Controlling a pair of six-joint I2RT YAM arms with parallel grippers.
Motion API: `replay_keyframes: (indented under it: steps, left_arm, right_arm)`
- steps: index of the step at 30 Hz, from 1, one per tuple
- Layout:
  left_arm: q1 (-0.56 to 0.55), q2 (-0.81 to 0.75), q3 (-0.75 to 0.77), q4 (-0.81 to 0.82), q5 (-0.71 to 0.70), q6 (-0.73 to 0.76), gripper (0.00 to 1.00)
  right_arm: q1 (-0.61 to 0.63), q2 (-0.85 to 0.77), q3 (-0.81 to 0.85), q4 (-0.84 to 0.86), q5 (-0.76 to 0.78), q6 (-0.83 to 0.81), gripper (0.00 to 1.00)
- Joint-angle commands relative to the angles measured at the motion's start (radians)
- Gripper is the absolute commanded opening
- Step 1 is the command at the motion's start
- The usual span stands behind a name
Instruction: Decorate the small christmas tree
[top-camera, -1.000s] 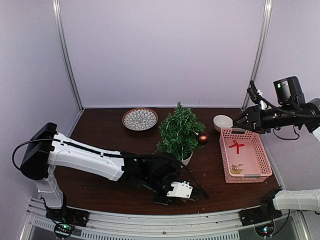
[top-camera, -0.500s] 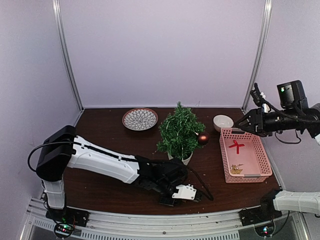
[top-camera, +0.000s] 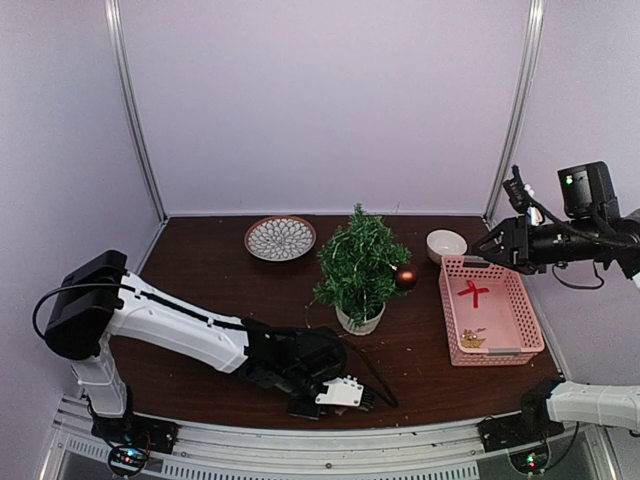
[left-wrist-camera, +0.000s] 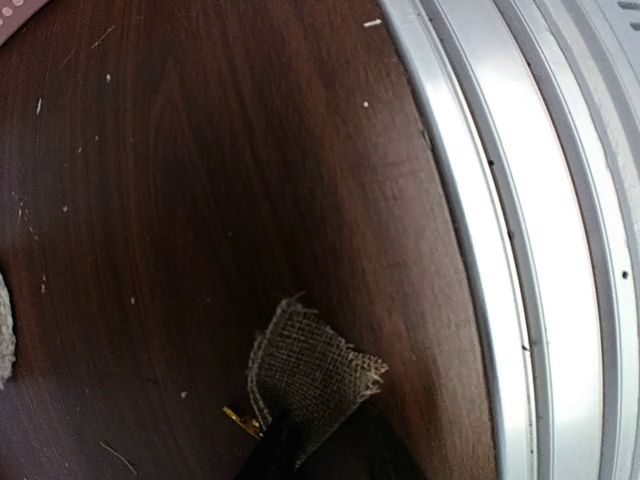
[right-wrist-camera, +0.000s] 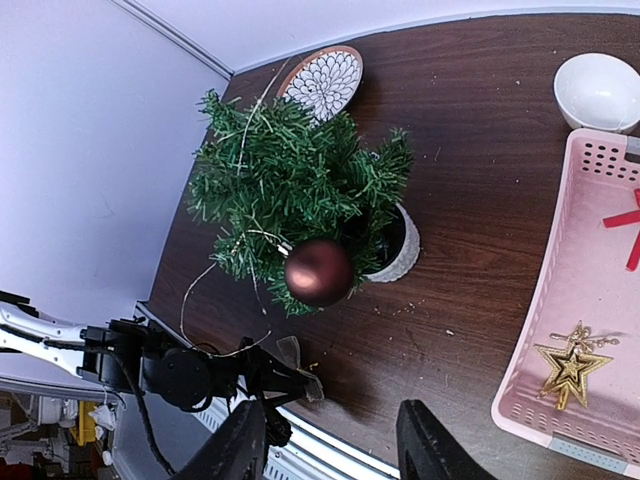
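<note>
The left arm's fingers (left-wrist-camera: 278, 452) pinch a frayed brown burlap scrap (left-wrist-camera: 310, 372) low over the dark wooden bench (left-wrist-camera: 200, 200). The right arm's fingers (right-wrist-camera: 242, 442) stand apart, empty, to the right of the small bushy dark-green christmas tree (right-wrist-camera: 290, 185), which stands mid-bench.

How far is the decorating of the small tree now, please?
Done: one dark red ball hangs on the small christmas tree. In hand: the left fingers pinch a burlap piece low at the near edge of the table. Left: the red bow and gold star lie in the pink basket; the right fingers are open, empty.
</note>
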Motion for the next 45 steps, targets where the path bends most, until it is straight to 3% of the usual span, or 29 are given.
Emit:
replay_keyframes:
  steps: [1,8,20,26,31,33,38,42,45]
  left_arm:
    - [0.005,-0.073,-0.03,0.016,0.005,-0.023,0.28]
    - [0.008,-0.112,0.001,-0.006,0.004,0.004,0.34]
    - [0.081,-0.101,-0.063,-0.087,0.108,0.035,0.33]
    - [0.081,-0.063,-0.075,-0.049,0.118,0.051,0.25]
    - [0.079,-0.102,-0.105,-0.016,0.114,0.021,0.03]
    - [0.078,-0.156,-0.139,0.001,0.088,0.001,0.0]
    - [0.053,-0.312,-0.225,-0.016,0.04,-0.011,0.0]
    - [0.045,-0.372,-0.237,0.002,0.004,-0.013,0.19]
    - [0.047,-0.31,-0.171,-0.011,0.018,0.032,0.23]
  right_arm:
    - [-0.006,-0.014,-0.015,0.028,-0.017,0.011,0.49]
    - [-0.006,-0.003,-0.015,0.039,-0.021,0.014,0.49]
    - [-0.006,0.023,-0.006,0.041,-0.025,0.005,0.49]
    - [-0.006,0.039,-0.003,0.05,-0.032,0.008,0.49]
    - [-0.006,0.061,0.012,0.049,-0.032,0.005,0.49]
    - [-0.006,0.073,0.019,0.053,-0.035,0.0,0.49]
    - [-0.006,0.109,0.03,0.08,-0.053,-0.003,0.49]
    - [-0.006,0.13,0.034,0.094,-0.065,-0.006,0.49]
    - [-0.006,0.14,0.039,0.1,-0.07,-0.007,0.49]
